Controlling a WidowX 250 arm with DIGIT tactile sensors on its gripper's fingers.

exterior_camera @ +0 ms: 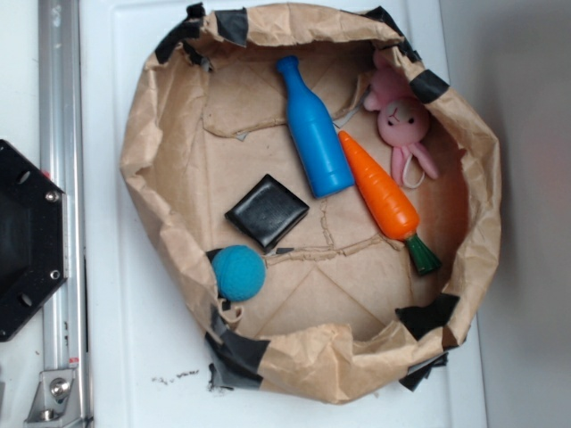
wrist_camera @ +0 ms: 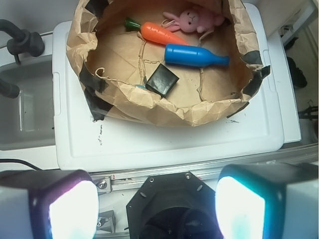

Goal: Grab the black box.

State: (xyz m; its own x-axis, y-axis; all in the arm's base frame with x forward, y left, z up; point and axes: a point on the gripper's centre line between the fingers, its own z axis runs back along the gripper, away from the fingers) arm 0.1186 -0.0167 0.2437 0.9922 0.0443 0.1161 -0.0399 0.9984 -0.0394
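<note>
The black box (exterior_camera: 267, 210) lies flat on the floor of the brown paper nest (exterior_camera: 169, 178), left of centre, just above the teal ball (exterior_camera: 239, 272). It also shows in the wrist view (wrist_camera: 162, 79), near the nest's near wall. My gripper (wrist_camera: 157, 206) is open, its two lit fingers (wrist_camera: 72, 211) wide apart. It hangs well back from the nest, over the black octagonal plate (wrist_camera: 169, 204). The gripper does not show in the exterior view.
In the nest lie a blue bottle (exterior_camera: 312, 129), an orange carrot (exterior_camera: 382, 194) and a pink bunny (exterior_camera: 403, 125). The nest sits on a white lid (wrist_camera: 164, 139). A metal rail (exterior_camera: 58, 214) and the black plate (exterior_camera: 27, 241) are at the left.
</note>
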